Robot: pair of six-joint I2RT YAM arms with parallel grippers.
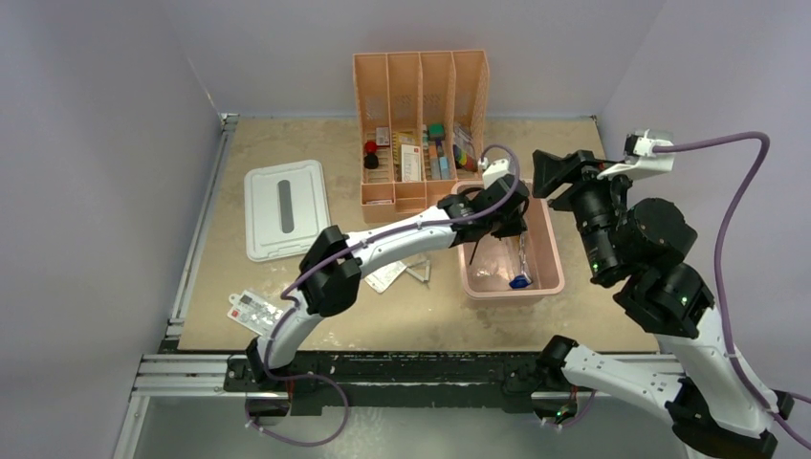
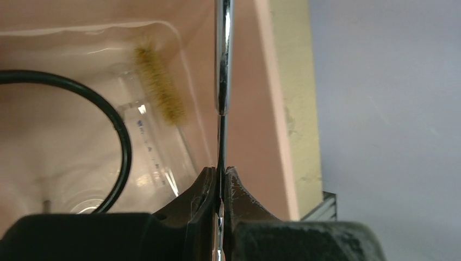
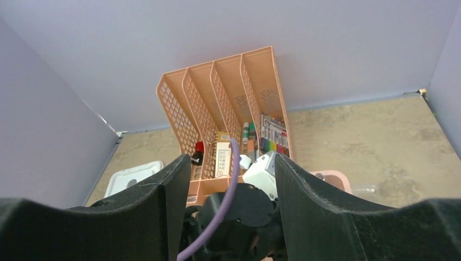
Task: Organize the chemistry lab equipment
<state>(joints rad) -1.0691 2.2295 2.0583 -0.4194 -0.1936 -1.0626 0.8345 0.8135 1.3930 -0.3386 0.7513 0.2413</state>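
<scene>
Wrist view alone shows left tool (image 2: 220, 175) clamping tongs (image 2: 223, 54).

steel tongs (image 2: 223, 60) above pink bin (image 2: 255, 109), brush (image 2: 160, 84) inside

2 white arms (image 1: 411, 229) with bulky black joints (image 1: 333, 271), purple cables (image 3: 235, 163), matte black claw fingers (image 3: 321, 201), small green lights (image 1: 595, 265)

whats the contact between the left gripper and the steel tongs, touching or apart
Touching. The left wrist view shows the left gripper shut on the steel tongs: both fingers press the thin metal strip with no gap.
</scene>
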